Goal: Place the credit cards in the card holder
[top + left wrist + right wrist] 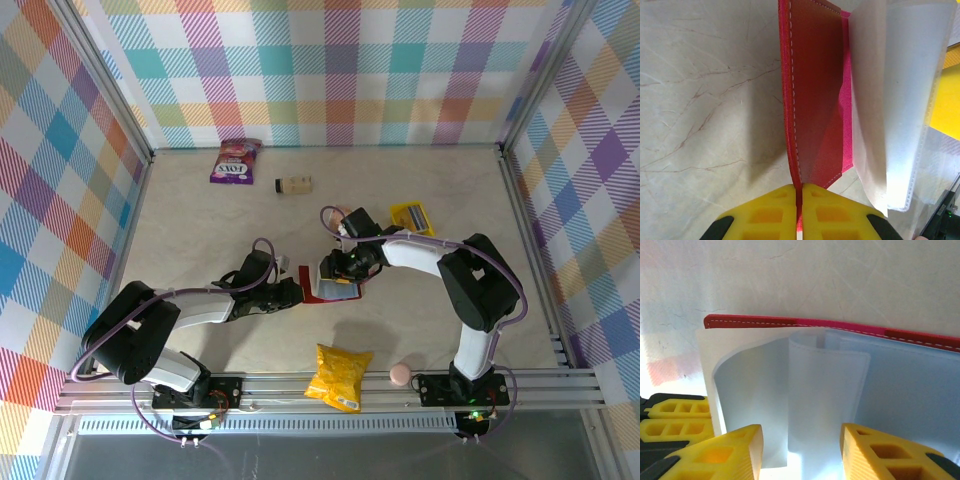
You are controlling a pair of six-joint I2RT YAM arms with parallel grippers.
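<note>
At the bottom centre of the left wrist view, the left end effector [798, 192] is pressed together on the red cover of the card holder [815, 90], which is held open on the tabletop [200, 220] at mid-frame of the top view; its clear pockets are fanned up, and no card is seen in them. The right end effector [800, 440] is spread, a pale leaf between its fingers. Up and right, credit cards [414, 216] are seen in a yellow tray [400, 209]; loading is judged not yet done.
</note>
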